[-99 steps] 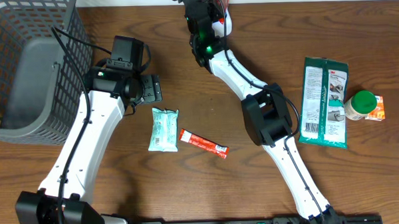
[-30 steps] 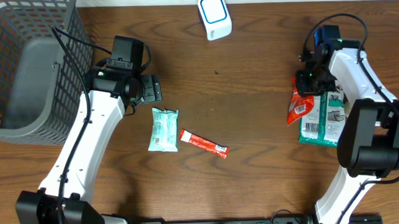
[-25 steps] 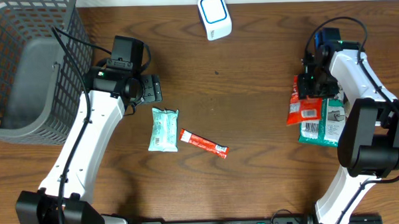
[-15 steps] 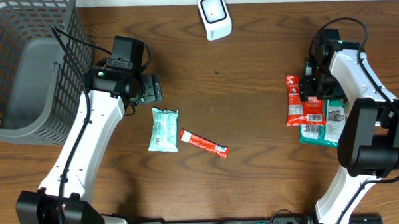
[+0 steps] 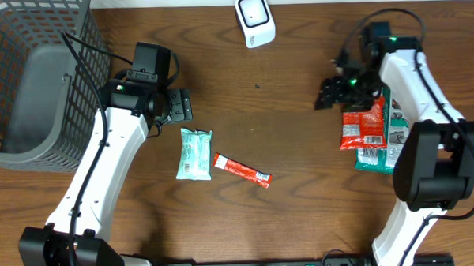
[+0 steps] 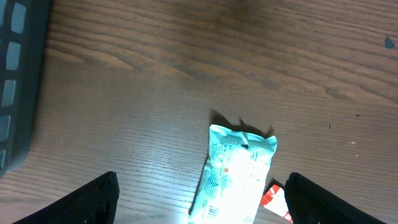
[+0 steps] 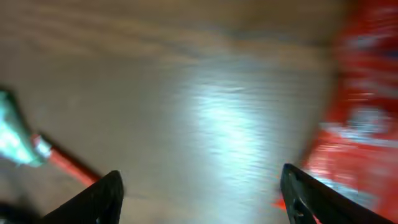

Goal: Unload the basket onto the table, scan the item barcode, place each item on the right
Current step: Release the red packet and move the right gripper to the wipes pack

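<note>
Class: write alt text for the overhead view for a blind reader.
The right tool hangs open and empty beside a red packet lying partly on a green pouch. A white scanner stands at the far edge of the table; a pale packet and red stick lie mid-table.

Teal packet (image 6: 239,169), perhaps wipes, on table (image 6: 155,81)

A dark wooden table (image 5: 295,214) carries a grey plastic basket (image 5: 25,73) at its far left corner and a white scanner (image 5: 254,18) at the back edge. Near the middle lie a pale green packet (image 5: 194,153) and, just beside it, a red stick sachet (image 5: 242,170) — close, though contact is unclear. At the right, a red packet (image 5: 362,127) overlaps a green pack (image 5: 394,147).
</note>
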Controlling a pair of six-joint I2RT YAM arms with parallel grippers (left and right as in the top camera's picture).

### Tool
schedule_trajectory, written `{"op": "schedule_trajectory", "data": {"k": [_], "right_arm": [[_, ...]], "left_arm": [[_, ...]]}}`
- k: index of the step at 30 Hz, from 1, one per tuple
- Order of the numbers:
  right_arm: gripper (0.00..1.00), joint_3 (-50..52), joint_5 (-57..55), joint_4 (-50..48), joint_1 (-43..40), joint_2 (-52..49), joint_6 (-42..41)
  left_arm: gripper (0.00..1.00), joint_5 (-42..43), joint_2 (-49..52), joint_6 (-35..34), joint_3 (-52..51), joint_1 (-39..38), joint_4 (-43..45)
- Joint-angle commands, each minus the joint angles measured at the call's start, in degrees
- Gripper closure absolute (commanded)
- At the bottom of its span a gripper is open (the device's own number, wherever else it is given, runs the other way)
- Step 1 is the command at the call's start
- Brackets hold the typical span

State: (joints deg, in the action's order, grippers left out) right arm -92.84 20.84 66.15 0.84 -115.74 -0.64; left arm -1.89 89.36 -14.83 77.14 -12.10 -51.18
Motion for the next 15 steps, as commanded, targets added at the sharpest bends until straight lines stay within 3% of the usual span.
{"op": "schedule_trajectory", "data": {"k": [1,15], "right_arm": [[0.23,0.94,6.03,0.28,4.35,1.09,-0.55],[0.23,1.05,6.01,-2.03,24.92,1.09,1.11]], "left_arm": [[0.14,-0.72,0.52,-0.28,-0.17,0.09,-0.20],[0.14,-0.72,0.52,-0.28,-0.17,0.09,-0.20]]}}
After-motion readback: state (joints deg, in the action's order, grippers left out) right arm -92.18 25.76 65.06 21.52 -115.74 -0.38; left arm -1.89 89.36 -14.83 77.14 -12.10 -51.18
